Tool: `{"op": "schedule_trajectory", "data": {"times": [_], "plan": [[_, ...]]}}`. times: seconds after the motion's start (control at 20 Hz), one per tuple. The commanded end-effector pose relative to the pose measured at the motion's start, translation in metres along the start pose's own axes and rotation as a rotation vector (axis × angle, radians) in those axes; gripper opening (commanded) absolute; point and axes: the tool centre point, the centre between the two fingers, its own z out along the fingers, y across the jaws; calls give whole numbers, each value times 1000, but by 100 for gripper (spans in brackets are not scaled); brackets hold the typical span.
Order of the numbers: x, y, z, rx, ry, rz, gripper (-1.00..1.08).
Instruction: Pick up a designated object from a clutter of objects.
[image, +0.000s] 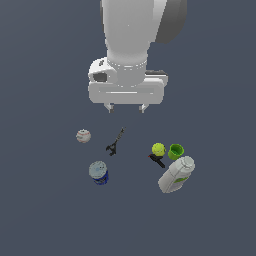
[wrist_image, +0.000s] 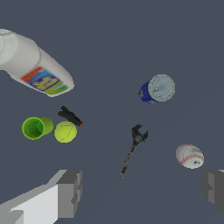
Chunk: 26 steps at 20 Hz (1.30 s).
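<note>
**Gripper high over the clutter, baseball alone**

Dark grey floor fills both views, with everything lying on it. I use the wrench (image: 115, 142) as my landmark. My gripper (image: 126, 107) hangs above it with its jaws spread wide, holding nothing. On the exterior view's left of the wrench sits the baseball (image: 83, 135), by itself and touching nothing. Below it, still left of the wrench, stands the can (image: 99, 172). On the wrench's other side I see the ball (image: 158, 149), with the cup (image: 176, 151) just beside it, the tool (image: 156, 160) touching the ball, and the bottle (image: 176, 174) standing upright.
</note>
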Motion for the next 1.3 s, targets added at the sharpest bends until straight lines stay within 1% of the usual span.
{"op": "schedule_trajectory", "data": {"times": [0.0, 0.15, 0.4, 0.55, 0.95, 1.25], "plan": [[0, 0, 0, 0, 0, 0, 100], [0, -3, 2, -2, -5, -13, 100], [-3, -19, 9, -9, -26, -71, 100], [-4, -22, 10, -11, -31, -83, 100], [-3, -17, 14, -7, -29, -97, 100], [-2, -5, 25, 0, -28, -140, 100]]}}
